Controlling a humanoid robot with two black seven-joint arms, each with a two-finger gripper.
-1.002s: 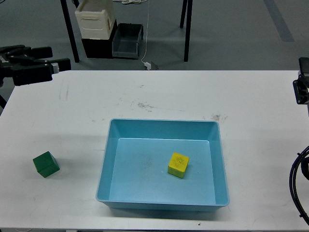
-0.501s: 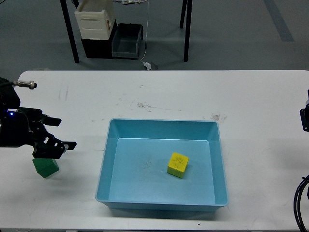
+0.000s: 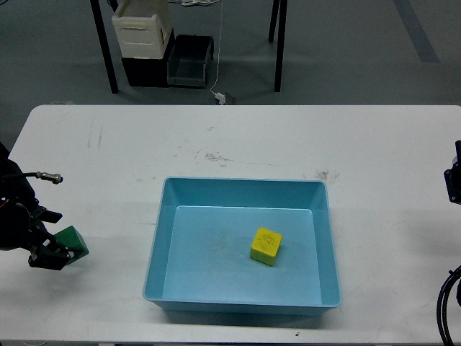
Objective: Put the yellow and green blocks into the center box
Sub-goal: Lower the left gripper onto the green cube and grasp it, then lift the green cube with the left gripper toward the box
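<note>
Left claw (image 3: 57,254): positioned low at the left edge of the white tabletop (image 3: 238,144), dark and seen partly end-on. It sits in contact with the small green cube-shaped block (image 3: 73,240), which shows at the claw's right side, tilted, with part of its body covered by the dark fingers. Whether the fingers are clamped on the block or merely set against it cannot be told from this view. Half a second ago the same claw stood higher and further right, fingers spread above the block; it has since dropped and drawn back toward the table's left edge, and the block now shows beside it instead of beneath it. One second ago the claw was far up at the table's back left corner, well apart from the block.

Right of the claw, near but not touching, stands the light blue rectangular plastic box (image 3: 162,238). The small yellow cube-shaped block (image 3: 266,246) rests on the box floor, right of centre, unchanged across all three frames.

Right arm: only a dark fragment (image 3: 454,184) shows at the far right edge, well apart from the box; its claw is not visible.

Beyond the table's far edge: a cream plastic crate (image 3: 141,29) on dark bins on the grey floor.
</note>
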